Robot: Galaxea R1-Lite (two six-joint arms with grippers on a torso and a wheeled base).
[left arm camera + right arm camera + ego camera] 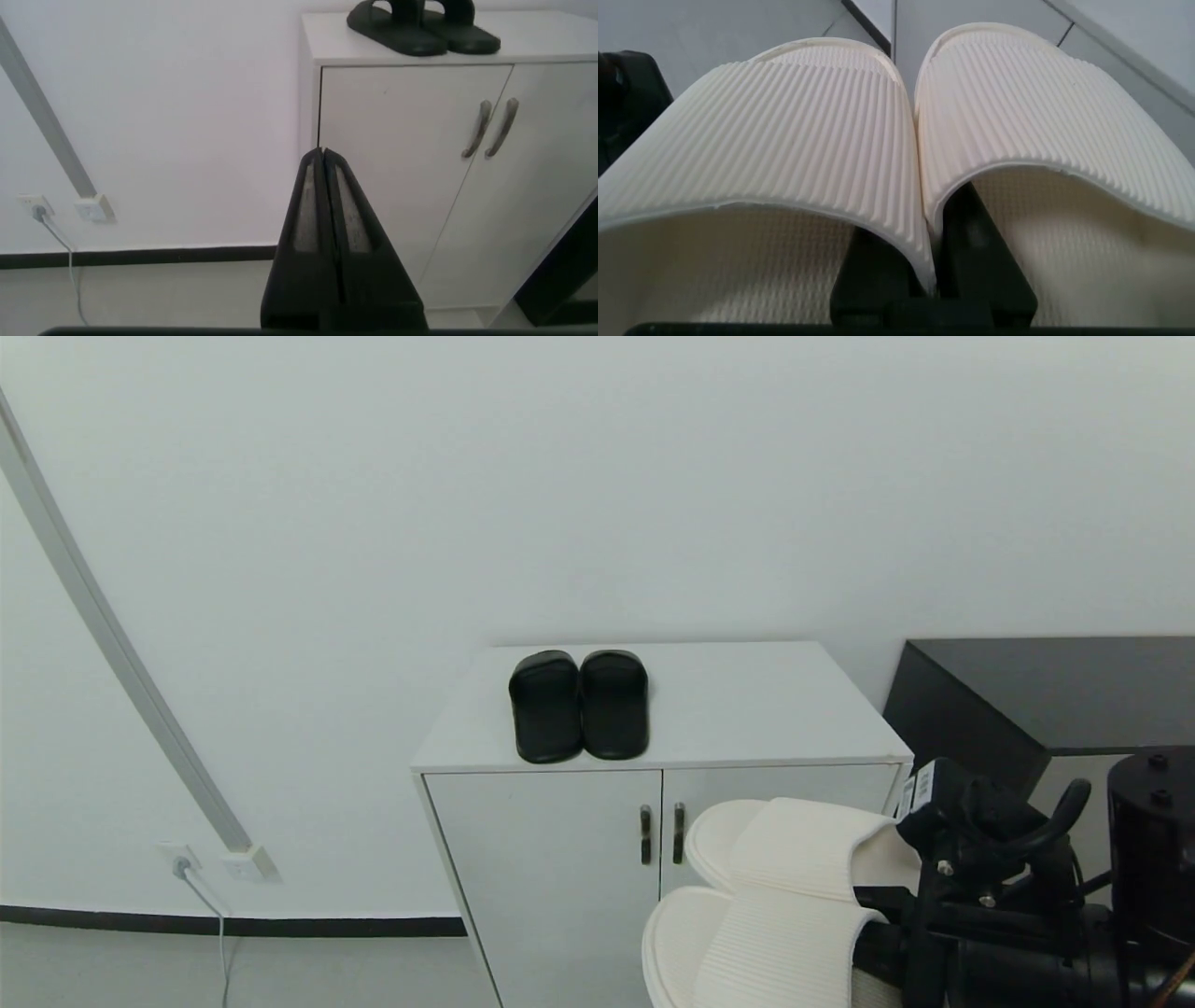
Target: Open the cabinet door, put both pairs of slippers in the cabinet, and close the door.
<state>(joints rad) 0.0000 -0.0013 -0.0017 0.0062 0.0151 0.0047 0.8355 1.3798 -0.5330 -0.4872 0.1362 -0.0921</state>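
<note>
A white cabinet [747, 700] stands against the wall with both doors shut, its two dark handles [662, 833] side by side at the middle. A pair of black slippers [579, 705] lies on its top, toes toward the wall. My right gripper [934, 252] is shut on a pair of white ribbed slippers [775, 896], pinching their inner edges together; it holds them in front of the cabinet's right door. My left gripper [323, 154] is shut with nothing in it, low and out in front of the cabinet's left door [402, 159]; the black slippers [422, 21] show above it.
A black table [1055, 691] stands right beside the cabinet. On the wall to the left run a slanted cable duct [112, 635] and a socket with a hanging cord [182, 863]. Bare floor lies left of the cabinet.
</note>
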